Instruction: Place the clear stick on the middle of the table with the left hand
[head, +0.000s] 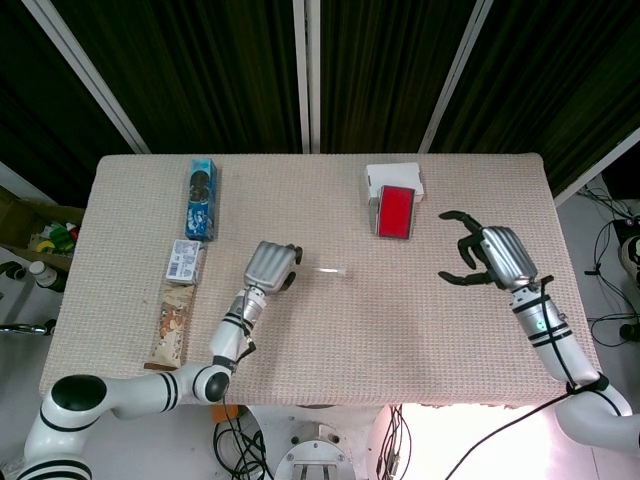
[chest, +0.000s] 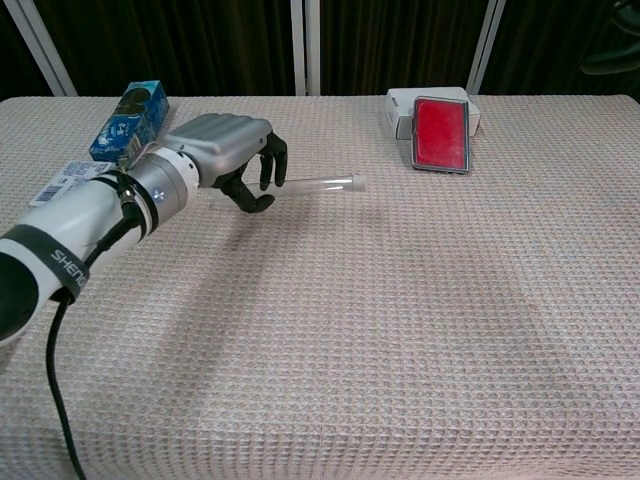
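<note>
We find the clear stick (chest: 322, 183) lying flat left of the red case (chest: 441, 133) — the left hand (chest: 228, 150) curls at its near end; grip unclear. It looks light, stiff, smooth — likely to roll. Right hand (head: 492, 257) spread, empty.

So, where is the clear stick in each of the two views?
Head view: the clear stick lies near the table's middle, right of the left hand.
Chest view: the stick lies upper centre, right of that hand.
Shared landmark: the red case.
</note>
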